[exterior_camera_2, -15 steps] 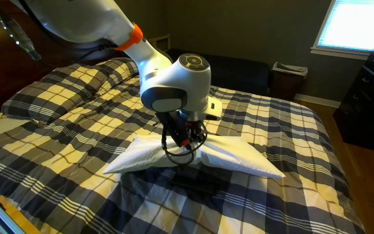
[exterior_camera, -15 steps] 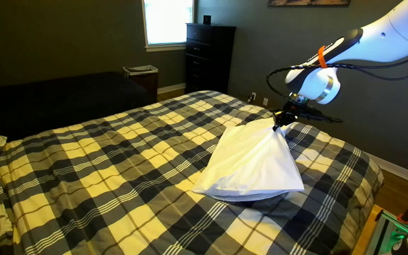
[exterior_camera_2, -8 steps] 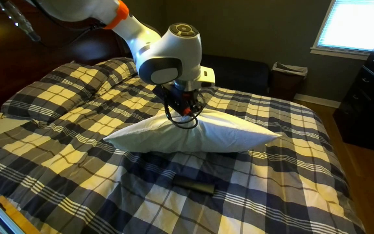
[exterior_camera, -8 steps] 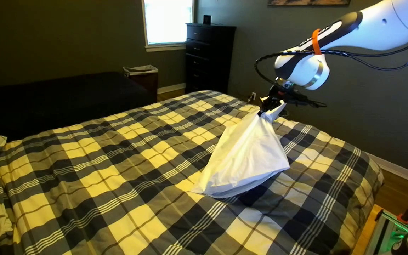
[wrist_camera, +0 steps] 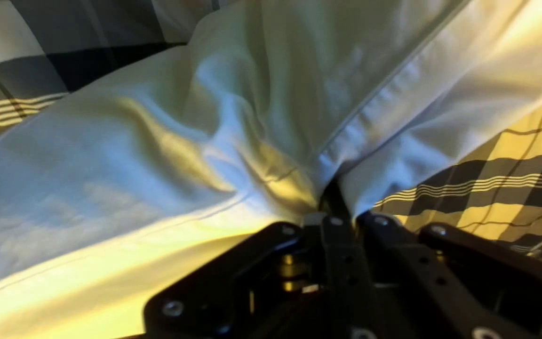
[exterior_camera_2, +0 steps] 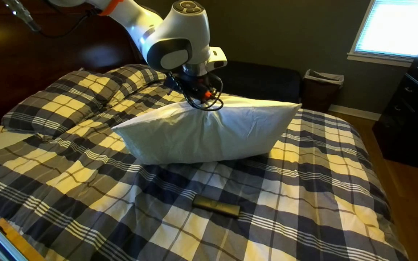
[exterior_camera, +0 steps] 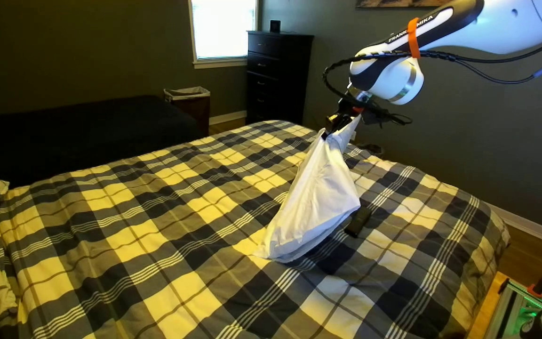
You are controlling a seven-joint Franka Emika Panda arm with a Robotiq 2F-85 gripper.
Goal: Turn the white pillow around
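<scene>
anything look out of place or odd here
Yes: what looks like a dark remote control lies loose on the plaid bedspread, apart from the white pillow; it has no part in turning the pillow, so seems stray. The pillow is tilted and bunched, but that fits the tool gripping it. No spill or damage shows.

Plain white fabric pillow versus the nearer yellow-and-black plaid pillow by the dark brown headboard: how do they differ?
The white pillow is unpatterned; the plaid pillow is checked. The white pillow is tilted up, its cloth bunched in the black fingers; the plaid pillow lies ungripped near the headboard. Both are fabric-covered.
</scene>
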